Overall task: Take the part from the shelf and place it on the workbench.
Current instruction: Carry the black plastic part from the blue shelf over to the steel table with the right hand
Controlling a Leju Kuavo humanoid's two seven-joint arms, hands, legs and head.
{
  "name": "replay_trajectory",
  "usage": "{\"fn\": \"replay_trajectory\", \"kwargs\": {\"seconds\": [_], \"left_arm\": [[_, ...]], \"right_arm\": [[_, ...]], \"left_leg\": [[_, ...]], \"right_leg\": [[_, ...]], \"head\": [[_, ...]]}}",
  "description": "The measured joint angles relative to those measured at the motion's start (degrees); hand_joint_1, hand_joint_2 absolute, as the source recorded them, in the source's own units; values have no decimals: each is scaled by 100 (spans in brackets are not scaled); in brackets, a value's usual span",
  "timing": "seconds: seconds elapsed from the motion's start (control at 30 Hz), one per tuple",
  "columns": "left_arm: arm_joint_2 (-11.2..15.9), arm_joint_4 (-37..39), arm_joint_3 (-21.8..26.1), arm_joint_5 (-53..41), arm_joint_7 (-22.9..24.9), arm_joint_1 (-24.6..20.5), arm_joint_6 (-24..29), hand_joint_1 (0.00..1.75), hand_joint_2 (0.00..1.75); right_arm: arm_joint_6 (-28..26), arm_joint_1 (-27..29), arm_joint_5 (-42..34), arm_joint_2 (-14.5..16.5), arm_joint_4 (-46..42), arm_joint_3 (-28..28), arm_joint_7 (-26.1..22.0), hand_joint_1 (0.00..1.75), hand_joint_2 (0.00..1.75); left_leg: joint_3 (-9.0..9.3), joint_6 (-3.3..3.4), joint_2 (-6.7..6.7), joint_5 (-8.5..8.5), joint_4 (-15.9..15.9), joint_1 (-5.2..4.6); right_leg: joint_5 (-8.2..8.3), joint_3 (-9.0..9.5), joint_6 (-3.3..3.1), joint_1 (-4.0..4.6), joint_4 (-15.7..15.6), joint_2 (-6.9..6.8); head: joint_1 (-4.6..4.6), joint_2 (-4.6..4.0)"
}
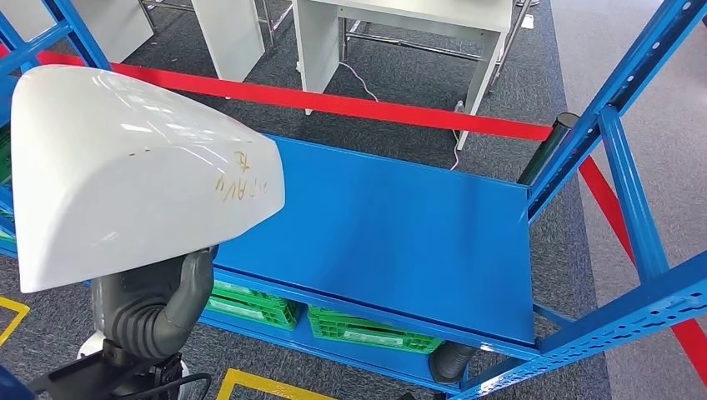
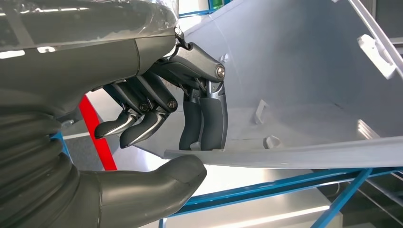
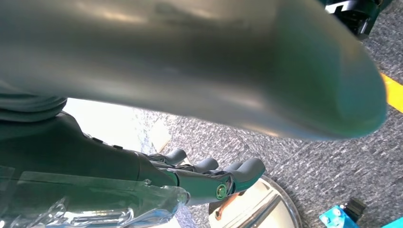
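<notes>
Part (image 1: pixel 125 167): large white moulded shell, handwritten marks on its side, held up in front of the blue shelf (image 1: pixel 392 225), not resting on it. Left hand (image 2: pixel 190 128): grasping the part; dark fingers (image 2: pixel 211 123) hooked inside its hollow underside, thumb beneath the rim. Right hand (image 3: pixel 209 173): hanging over grey carpet, fingers extended and holding nothing, as far as the blurred view allows. Green crates (image 1: pixel 367 329): on the lower shelf level. Red tape (image 1: pixel 350 104): stretched behind the shelf.
</notes>
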Motion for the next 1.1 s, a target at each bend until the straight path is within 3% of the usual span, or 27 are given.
{"fn": "replay_trajectory", "kwargs": {"seconds": [1.1], "left_arm": [[2,83,73,234,-29,17,-72,175,175]], "right_arm": [[20,0,-2,18,4,9,44,0,0]], "left_leg": [[0,18,-4,-11,11,-27]], "right_leg": [[0,1,12,-29,-5,-1]], "head": [[-1,0]]}}
